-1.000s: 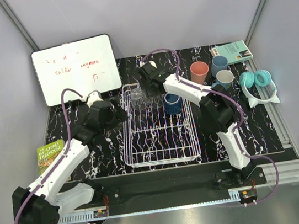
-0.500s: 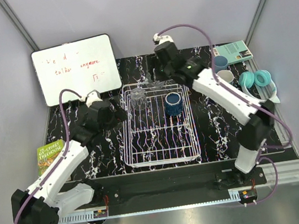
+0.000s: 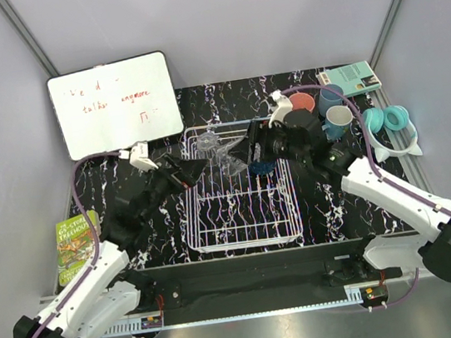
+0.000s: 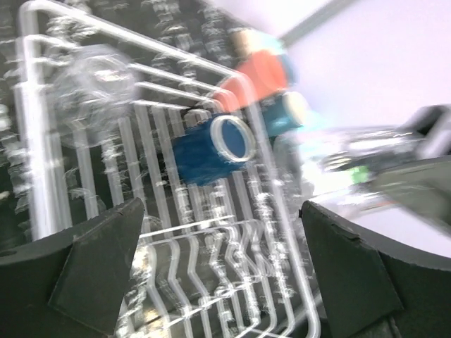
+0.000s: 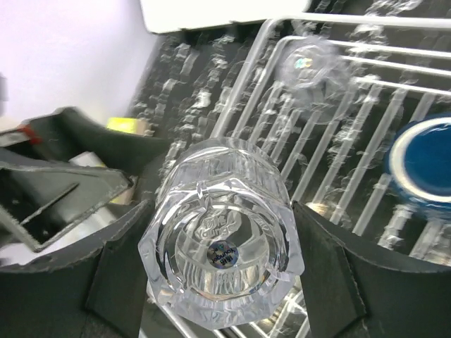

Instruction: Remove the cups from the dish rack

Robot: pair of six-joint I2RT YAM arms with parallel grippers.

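My right gripper (image 3: 243,153) held a clear glass (image 5: 221,278) between its two fingers. The gripper and the glass hung above the far part of the rack (image 3: 245,217), near the middle of it. The second glass (image 3: 209,143) was inside the rack at its far left corner, apart from the held one. The navy mug (image 4: 211,148) was in the far right part of the rack, just beside the right gripper, which hid part of it in the top view. My left gripper (image 3: 195,168) was wide open and held nothing. It was at the left side of the rack, with its fingers pointing across the bars. The pink tumbler (image 3: 302,101), a blue mug (image 3: 331,95) and a second blue mug (image 3: 339,119) stood on the table (image 3: 171,227) beyond the far right corner of the rack.
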